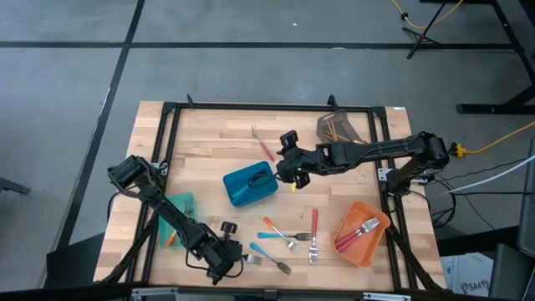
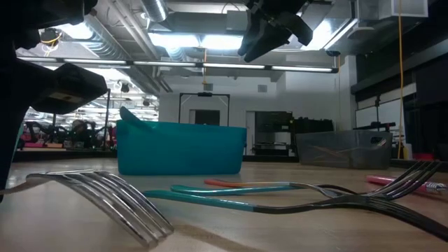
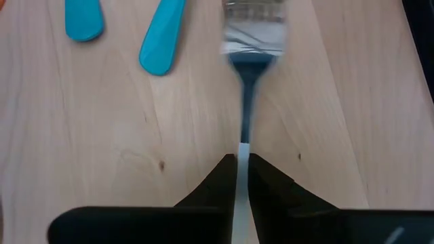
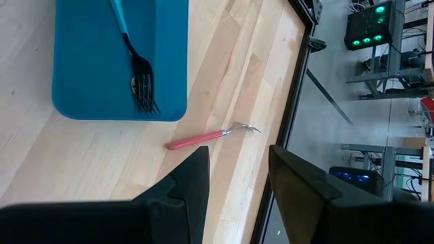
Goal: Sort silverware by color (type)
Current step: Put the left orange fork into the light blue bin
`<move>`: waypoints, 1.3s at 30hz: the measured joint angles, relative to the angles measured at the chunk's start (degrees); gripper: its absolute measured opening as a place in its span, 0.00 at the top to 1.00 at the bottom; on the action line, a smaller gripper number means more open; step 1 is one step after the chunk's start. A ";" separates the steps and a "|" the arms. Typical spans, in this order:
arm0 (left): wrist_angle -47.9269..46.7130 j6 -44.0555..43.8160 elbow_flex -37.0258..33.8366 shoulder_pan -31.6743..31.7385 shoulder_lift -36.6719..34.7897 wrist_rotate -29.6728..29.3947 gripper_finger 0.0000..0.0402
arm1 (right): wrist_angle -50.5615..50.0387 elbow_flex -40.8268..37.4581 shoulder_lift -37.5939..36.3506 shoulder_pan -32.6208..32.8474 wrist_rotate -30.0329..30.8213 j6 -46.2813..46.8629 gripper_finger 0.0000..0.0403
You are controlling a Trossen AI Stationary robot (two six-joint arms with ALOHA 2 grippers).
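The left gripper (image 3: 243,177) is down at the table's near edge, its fingers (image 3: 211,186) pinching the handle of a fork (image 3: 249,41) that lies flat on the wood and points straight out ahead of them. Two blue handles (image 3: 161,35) rest just beside that fork's head.

The right gripper (image 1: 294,171) hovers with fingers (image 4: 192,177) spread and empty just beside the blue bin (image 1: 251,185), above its far corner. Inside that bin lies a blue-handled fork (image 4: 133,58). A pink-handled fork (image 4: 211,137) lies on the table beyond the bin, near the gripper. Well to the bin's right, the orange bin (image 1: 362,234) holds red-handled forks (image 1: 356,232).
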 joint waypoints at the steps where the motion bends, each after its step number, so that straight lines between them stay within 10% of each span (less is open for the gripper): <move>1: 0.03 0.02 -0.02 0.00 0.00 -0.03 0.95 | -0.01 0.00 0.00 -0.01 -0.01 0.00 0.64; 17: -0.10 -2.35 -0.40 -0.09 -2.09 -0.69 0.98 | 0.01 0.00 0.00 0.00 -0.04 -0.02 0.64; 39: -3.93 -35.78 -0.26 -0.86 -21.76 -2.70 0.98 | 0.12 0.00 0.00 -0.02 -0.09 0.00 0.64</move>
